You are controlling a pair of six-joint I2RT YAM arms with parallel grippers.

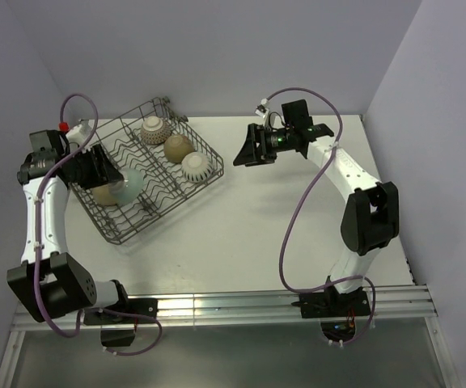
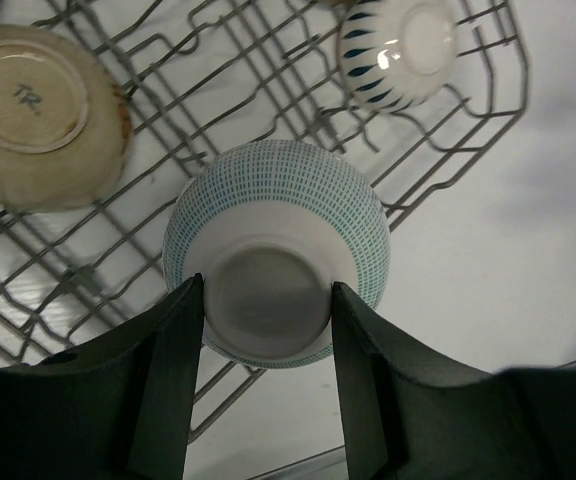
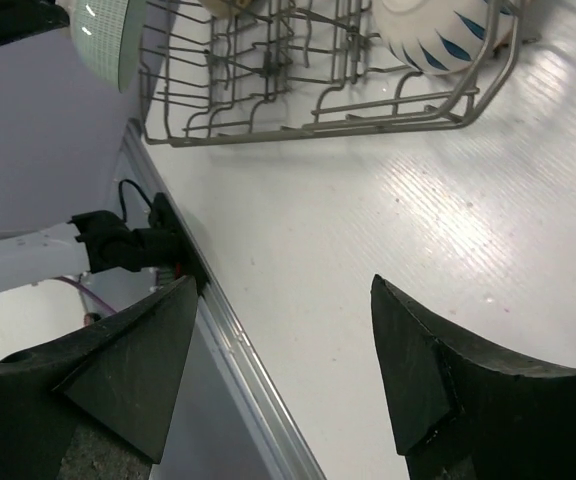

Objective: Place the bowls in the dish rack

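1. My left gripper (image 2: 266, 295) is clamped on a round ceramic bowl with a fine teal grid pattern (image 2: 278, 190). One finger presses each side of its plain white foot ring, and the foot faces my wrist camera.
2. That bowl sits over the large grey metal wire dish rack (image 1: 186, 200), in its left half. I cannot tell whether the bowl rests on the wires.
3. The rack stands at an angle on the white table top (image 1: 298, 234), on the far left part, in front of my left arm.
4. Just beside the held bowl, an upside-down beige glazed bowl (image 1: 106, 195) lies in the same half of the rack.
5. In the right half of the rack three more bowls stand in a row: a white bowl with a dark speckled pattern (image 1: 153, 128) at the far end, a plain tan bowl (image 1: 176, 147) in the middle, and a white bowl with dark blue dashes (image 1: 195, 166) nearest.
6. My right gripper (image 1: 243, 147) hangs above bare table to the right of the rack. Its jaws are spread wide, with nothing between them.
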